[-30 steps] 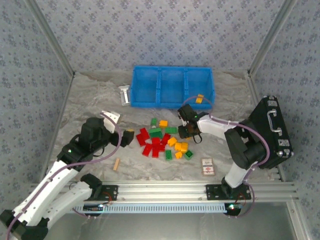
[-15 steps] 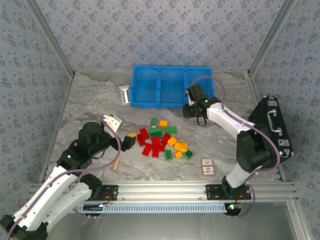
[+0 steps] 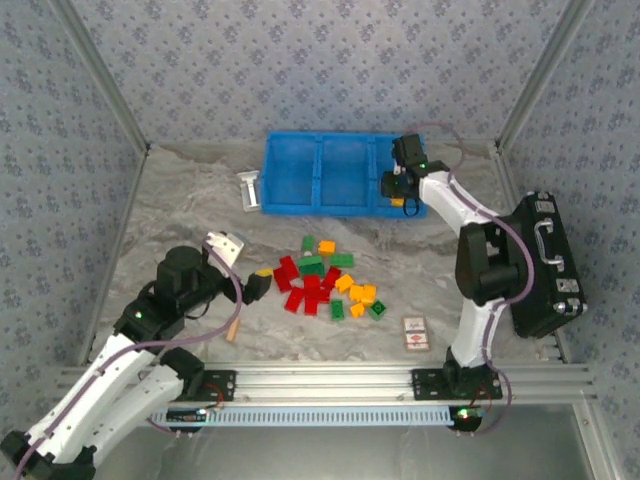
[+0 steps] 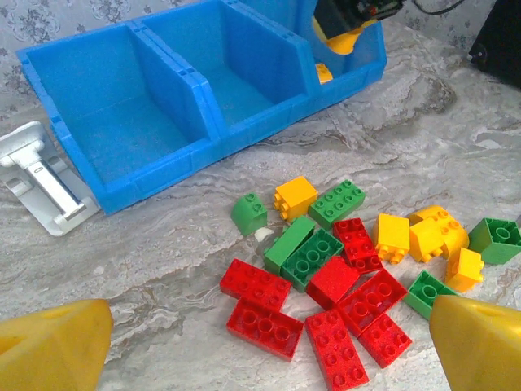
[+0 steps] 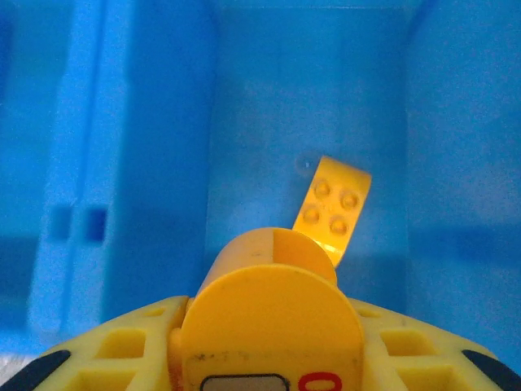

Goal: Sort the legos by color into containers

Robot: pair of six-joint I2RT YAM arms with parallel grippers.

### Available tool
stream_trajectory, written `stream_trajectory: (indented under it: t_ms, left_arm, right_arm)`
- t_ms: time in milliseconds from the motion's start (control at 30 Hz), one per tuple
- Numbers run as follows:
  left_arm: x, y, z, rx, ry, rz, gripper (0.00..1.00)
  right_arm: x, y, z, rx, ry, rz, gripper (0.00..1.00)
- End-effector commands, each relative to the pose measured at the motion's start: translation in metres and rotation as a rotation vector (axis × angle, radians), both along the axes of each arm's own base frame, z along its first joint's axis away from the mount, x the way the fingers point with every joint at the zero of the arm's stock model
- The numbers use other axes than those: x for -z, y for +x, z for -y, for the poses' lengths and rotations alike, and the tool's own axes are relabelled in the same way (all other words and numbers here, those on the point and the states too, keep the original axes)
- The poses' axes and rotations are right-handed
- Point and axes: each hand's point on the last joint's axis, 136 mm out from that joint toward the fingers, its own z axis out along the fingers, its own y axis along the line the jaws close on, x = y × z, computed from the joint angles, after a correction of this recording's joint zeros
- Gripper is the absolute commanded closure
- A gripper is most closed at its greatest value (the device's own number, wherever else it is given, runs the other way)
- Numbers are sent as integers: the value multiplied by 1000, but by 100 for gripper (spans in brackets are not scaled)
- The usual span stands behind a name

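Observation:
The legos (image 3: 325, 283) lie in a loose pile mid-table, red (image 4: 264, 305), green (image 4: 313, 252) and yellow-orange (image 4: 423, 236). The blue bin (image 3: 345, 137) stands behind them with three compartments; the left one (image 4: 106, 122) and the middle one hold nothing. One yellow lego (image 5: 334, 208) leans in the right compartment (image 5: 163, 163). My right gripper (image 3: 400, 186) hangs inside that compartment, fingers (image 5: 273, 261) closed on a yellow lego held between them. My left gripper (image 3: 258, 285) is open just left of the pile, its yellow fingertips (image 4: 49, 346) wide apart over the red bricks.
A tan wooden stick (image 3: 233, 328) lies near the left arm. A red-and-white card (image 3: 414, 333) sits right of the pile. A black hard case (image 3: 545, 265) fills the right side. A white metal bracket (image 3: 248, 188) rests left of the bin.
My right gripper went from the right edge of the pile up and back into the bin's right compartment. My left arm barely moved.

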Motion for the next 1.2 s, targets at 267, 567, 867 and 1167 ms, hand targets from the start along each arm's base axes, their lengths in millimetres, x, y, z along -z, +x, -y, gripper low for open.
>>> stream_trajectory:
  t_ms: [267,567,867,1167]
  left_arm:
    - [9,-4,0,26,47,-14,0]
    - [16,-5,-4,25,100,-21,0]
    - [22,-5,2,55,103,-49,0]
    - [26,-4,3,51,108,-63,0]
  right_arm:
    - [-23,3,-8,-73,-46,76,22]
    - [-52,-95,-70,-409,-34,146,23]
    - [-38,-123,-138,-664,92,81,31]
    - [21,-127,-182,-842,99,-95,24]
